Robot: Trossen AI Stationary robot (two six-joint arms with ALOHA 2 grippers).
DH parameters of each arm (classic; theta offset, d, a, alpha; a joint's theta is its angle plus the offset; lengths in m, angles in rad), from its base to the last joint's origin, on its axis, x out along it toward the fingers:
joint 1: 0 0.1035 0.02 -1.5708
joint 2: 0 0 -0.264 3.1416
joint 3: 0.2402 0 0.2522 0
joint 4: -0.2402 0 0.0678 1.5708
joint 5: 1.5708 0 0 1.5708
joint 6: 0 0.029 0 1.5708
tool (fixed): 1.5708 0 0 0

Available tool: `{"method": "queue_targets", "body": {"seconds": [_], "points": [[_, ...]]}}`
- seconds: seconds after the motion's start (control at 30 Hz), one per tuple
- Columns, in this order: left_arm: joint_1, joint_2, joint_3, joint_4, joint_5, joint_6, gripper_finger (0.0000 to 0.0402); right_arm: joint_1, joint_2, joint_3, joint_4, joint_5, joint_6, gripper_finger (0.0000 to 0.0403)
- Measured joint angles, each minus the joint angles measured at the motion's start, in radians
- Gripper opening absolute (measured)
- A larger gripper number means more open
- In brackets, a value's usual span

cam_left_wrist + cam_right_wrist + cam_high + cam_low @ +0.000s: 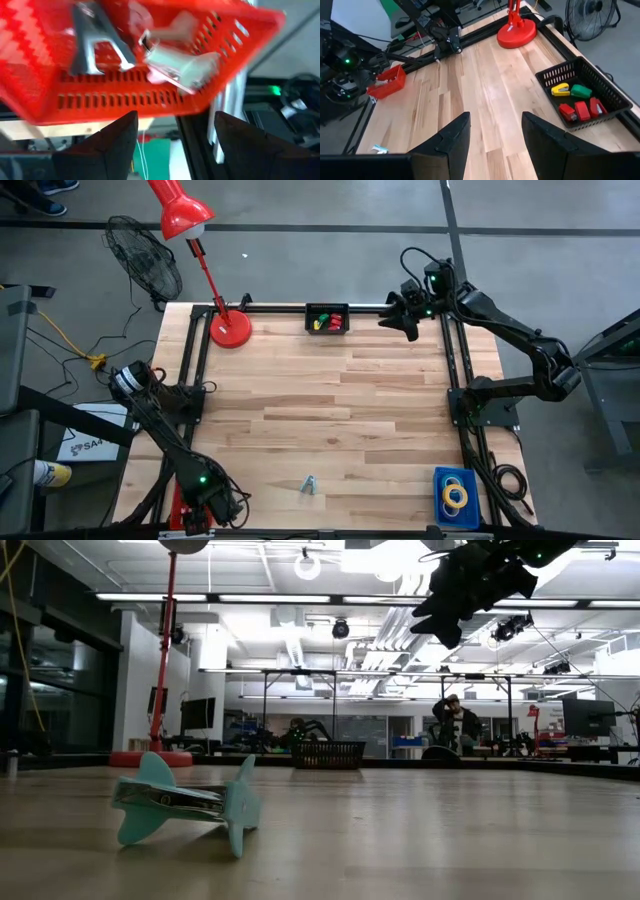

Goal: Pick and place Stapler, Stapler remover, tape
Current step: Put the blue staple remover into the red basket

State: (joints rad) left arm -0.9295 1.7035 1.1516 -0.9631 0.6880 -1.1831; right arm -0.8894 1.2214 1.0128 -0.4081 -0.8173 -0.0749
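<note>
The left end effector [172,135] hung open over a red basket [150,95] at the counter's [330,430] near-left corner; 1 staple remover [309,485] lay nearby, calling for a pickup; the right end effector [492,132] waited open; tape [456,494] sat in a blue tray [455,515].

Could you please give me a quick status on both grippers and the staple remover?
Left gripper open over the red basket. Right gripper open, raised near the black basket. Staple remover lies alone near the table's front edge, untouched; nothing near it.
</note>
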Motion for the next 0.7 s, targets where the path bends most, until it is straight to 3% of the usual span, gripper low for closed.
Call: {"method": "queue_targets", "body": {"seconds": [0.33, 0.53, 0.7], "points": [[0.0, 0.0, 0.074, -0.206, -0.106, 0.041, 0.026, 0.0, -0.09, 0.0, -0.024, 0.026, 0.073, 0.0169], [0.043, 0.0, 0.161, -0.313, -0.312, 0.109, 0.026, 0.0, -0.203, 0.0, -0.087, 0.062, 0.12, 0.0169], [0.143, 0.0, 0.184, -0.288, -0.486, 0.166, 0.026, 0.0, -0.285, 0.0, -0.166, 0.069, 0.117, 0.0169]]}}
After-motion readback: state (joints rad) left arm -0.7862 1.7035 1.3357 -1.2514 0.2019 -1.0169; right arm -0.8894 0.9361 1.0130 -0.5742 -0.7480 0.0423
